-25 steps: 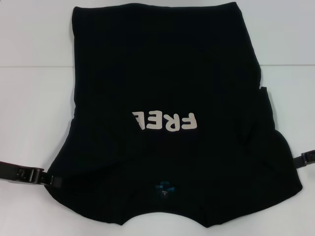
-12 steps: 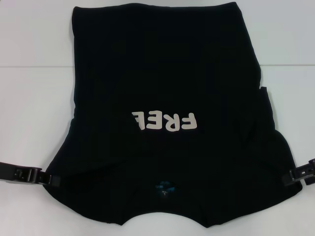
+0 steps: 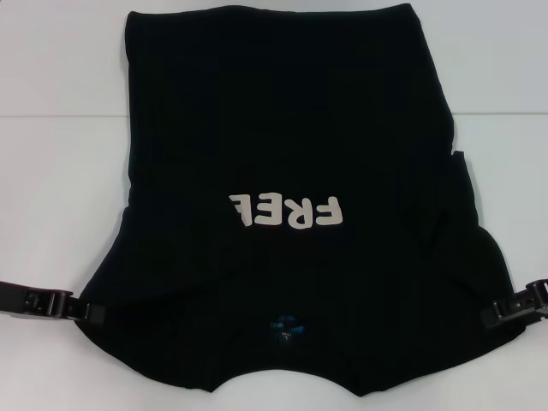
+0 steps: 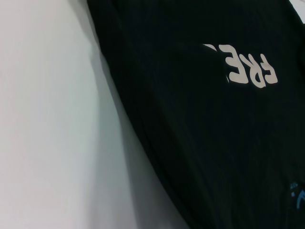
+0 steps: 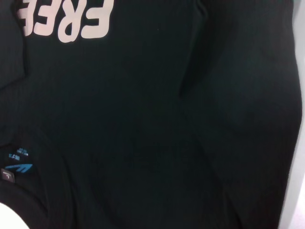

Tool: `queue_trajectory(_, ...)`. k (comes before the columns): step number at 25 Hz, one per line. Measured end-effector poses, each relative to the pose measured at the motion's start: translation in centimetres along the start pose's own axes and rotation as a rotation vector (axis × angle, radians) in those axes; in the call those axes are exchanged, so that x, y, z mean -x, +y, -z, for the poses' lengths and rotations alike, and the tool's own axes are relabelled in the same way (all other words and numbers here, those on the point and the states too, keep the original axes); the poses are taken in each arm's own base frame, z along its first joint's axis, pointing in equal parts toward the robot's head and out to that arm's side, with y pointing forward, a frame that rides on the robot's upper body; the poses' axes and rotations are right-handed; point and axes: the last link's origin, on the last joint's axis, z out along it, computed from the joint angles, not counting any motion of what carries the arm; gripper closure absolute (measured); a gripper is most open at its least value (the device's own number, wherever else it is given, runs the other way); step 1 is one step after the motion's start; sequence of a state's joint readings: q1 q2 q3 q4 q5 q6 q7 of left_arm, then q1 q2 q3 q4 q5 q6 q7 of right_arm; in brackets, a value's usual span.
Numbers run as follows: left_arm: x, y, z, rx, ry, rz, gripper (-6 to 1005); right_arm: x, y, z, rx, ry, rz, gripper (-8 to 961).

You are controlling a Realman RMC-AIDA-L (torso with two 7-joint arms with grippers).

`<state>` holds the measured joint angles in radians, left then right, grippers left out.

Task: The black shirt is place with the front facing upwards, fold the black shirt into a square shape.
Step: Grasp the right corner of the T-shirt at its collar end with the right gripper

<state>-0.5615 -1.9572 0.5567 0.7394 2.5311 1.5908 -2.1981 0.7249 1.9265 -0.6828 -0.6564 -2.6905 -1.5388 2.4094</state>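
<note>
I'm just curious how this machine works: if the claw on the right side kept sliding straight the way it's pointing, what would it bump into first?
The right claw points inward at the near right edge of the black shirt and appears already at it, so the shirt fabric comes first. Whether it touches yet is unclear.

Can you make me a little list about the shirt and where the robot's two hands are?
thing: black shirt, front up
letters: FREE, pale
neck label: blue, at the near edge
surface: white table
left gripper: at the shirt's left near corner
right gripper: at the shirt's right near corner
folded: not yet square
</note>
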Motion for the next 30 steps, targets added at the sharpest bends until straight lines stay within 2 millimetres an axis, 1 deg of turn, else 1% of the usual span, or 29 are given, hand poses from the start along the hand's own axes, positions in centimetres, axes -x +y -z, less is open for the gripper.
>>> queue_trajectory(12,-0.1,0.2,0.0,0.006,-0.003,-0.004,924,0.7,1.4,-0.9,0.039,0.02,0.029,59)
queue_trajectory(24,-0.2,0.2,0.0,0.008,-0.004,-0.006,924,1.3,2.6,-1.5,0.059,0.029,0.057,61)
queue_trajectory(29,-0.2,0.3,0.0,0.011,-0.005,-0.006,923,1.6,2.5,-1.4,0.043,0.017,0.07,147)
queue_trajectory(30,-0.2,0.3,0.0,0.012,-0.005,-0.006,923,1.6,2.5,-1.4,0.04,0.018,0.073,184)
